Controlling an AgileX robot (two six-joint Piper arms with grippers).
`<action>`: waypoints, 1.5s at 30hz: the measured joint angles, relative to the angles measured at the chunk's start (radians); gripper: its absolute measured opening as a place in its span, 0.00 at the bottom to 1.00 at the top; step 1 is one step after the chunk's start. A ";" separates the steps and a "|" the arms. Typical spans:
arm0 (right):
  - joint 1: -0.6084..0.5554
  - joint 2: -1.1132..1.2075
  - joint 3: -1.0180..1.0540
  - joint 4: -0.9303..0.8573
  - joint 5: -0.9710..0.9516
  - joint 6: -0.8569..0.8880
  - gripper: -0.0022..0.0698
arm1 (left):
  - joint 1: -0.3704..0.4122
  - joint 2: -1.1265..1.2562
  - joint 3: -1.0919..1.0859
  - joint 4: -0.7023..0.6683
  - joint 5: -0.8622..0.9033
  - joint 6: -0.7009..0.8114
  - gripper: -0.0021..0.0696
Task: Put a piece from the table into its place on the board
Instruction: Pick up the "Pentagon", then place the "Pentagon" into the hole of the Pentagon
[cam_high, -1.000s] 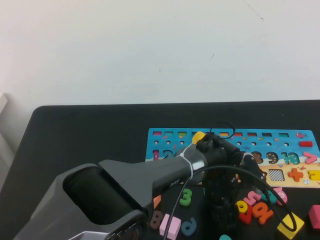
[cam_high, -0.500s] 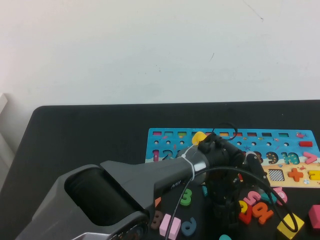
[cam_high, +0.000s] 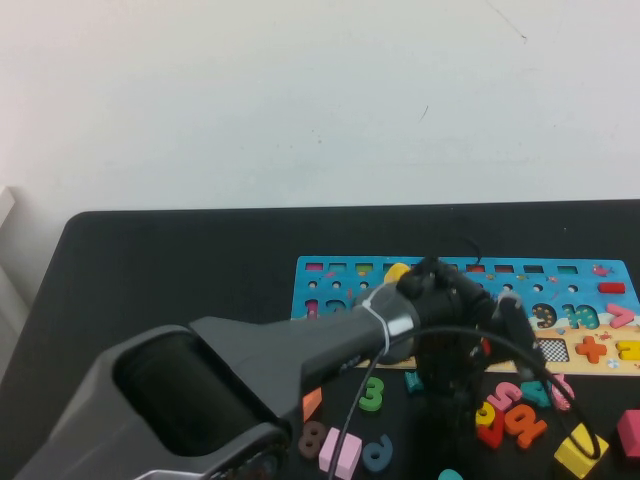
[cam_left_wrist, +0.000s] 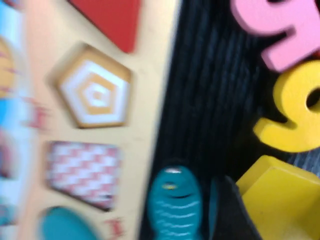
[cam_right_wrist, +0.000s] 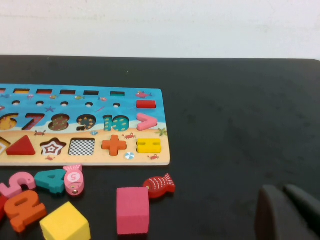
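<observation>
My left gripper (cam_high: 450, 405) hangs over the black table (cam_high: 180, 270) just in front of the board (cam_high: 560, 275), among loose pieces. In the left wrist view one dark finger (cam_left_wrist: 231, 212) presses against the yellow piece (cam_left_wrist: 282, 200), which looks held; the other finger is out of frame. The pentagon-shaped place (cam_left_wrist: 95, 92), with a white and orange patterned floor, lies open in the board's tan strip (cam_left_wrist: 150, 125), beside a red triangle (cam_left_wrist: 107, 20). My right gripper (cam_right_wrist: 284, 212) is shut and empty, high over bare table to the right of the board (cam_right_wrist: 75, 107).
A yellow 6 (cam_left_wrist: 295, 115), a pink number (cam_left_wrist: 280, 30) and a teal fish piece (cam_left_wrist: 172, 207) lie close to the left gripper. A yellow cube (cam_right_wrist: 65, 222), a pink block (cam_right_wrist: 132, 209) and a red fish (cam_right_wrist: 160, 185) sit in front of the board's right end.
The left gripper has risen from among the loose numbers.
</observation>
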 joint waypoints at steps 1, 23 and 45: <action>0.000 0.000 0.000 0.000 0.000 0.000 0.06 | 0.000 -0.010 0.000 0.005 -0.010 0.000 0.46; 0.000 0.000 0.000 0.000 0.000 0.000 0.06 | 0.060 0.025 -0.028 0.041 -0.289 0.000 0.46; 0.000 0.000 0.000 0.000 0.000 0.000 0.06 | 0.061 0.066 -0.030 0.029 -0.334 0.000 0.46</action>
